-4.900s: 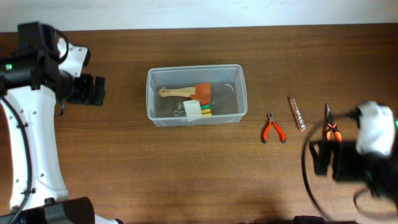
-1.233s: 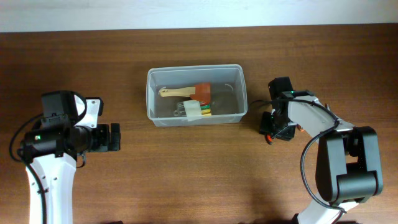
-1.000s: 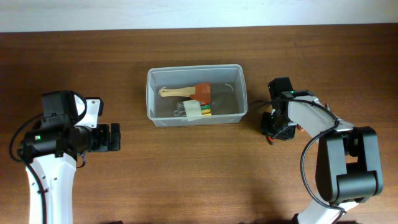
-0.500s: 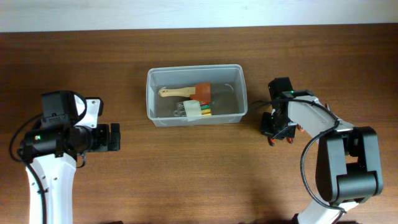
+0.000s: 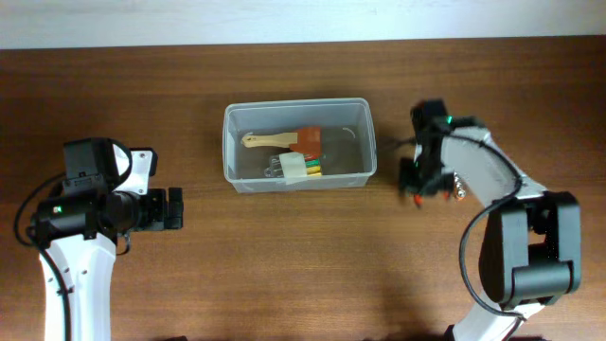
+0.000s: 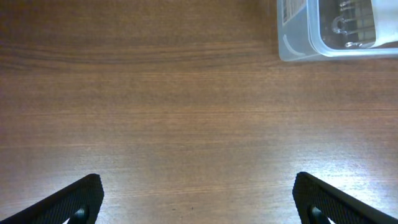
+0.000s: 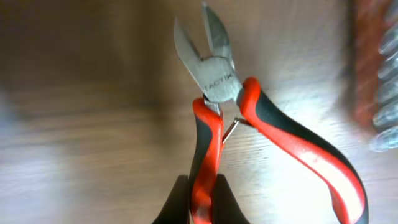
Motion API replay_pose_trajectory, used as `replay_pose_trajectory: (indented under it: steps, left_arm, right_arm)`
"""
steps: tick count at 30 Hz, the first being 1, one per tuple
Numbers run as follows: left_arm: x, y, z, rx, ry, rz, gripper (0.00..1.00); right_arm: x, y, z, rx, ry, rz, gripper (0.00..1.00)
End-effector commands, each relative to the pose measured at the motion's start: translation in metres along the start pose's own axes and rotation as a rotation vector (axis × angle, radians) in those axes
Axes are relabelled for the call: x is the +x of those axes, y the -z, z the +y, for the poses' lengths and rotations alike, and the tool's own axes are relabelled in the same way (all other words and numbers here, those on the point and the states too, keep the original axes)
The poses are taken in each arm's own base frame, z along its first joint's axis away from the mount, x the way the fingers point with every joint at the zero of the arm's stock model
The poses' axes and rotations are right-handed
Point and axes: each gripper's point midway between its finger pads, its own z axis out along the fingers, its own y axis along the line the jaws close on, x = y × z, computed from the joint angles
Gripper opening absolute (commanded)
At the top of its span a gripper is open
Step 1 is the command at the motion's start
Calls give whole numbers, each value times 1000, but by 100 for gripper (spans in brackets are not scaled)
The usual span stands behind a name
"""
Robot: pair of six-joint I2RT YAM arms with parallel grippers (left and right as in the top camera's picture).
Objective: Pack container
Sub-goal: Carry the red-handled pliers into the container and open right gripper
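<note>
**A:** Where is the container, and how will it behave?

**B:** Your container stands on the table between the 2 arms. It is near the right gripper and well apart from the left gripper. Its walls are thin, clear plastic, so I'd judge it light, slick and a bit flexible. Nudge it and it will likely slide. Drop things in from above. If you must move it, pinch the rolled rim on a long side, which is probably the stiffest part.

**A:** And the jaws?

**B:** Your left jaws are spread wide over bare wood, holding nothing. Your right jaws pinch 1 red handle of the side cutters, low near its end. The other handle splays free.

**A:** Will that hold?

**B:** Carefully, I'd say. The steel head looks like the heavy end, and it sits far from your pinch, so the tool may swing. The rubbery handle should help the pads bite. A brush already lies inside the container, so aim for the open right end. The bit strip lies just beside the cutters.
</note>
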Motion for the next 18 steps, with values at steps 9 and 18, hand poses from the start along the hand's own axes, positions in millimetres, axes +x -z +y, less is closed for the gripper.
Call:
replay_pose_trajectory:
  steps: [9, 18]
  left_arm:
    - [-1, 2, -2, 12, 10, -14, 99]
    - [-1, 2, -2, 12, 10, -14, 99]
  right_arm:
    - [-37, 176, 91, -46, 850, -361, 4]
    - [2, 168, 177, -180, 1483, -413, 4]
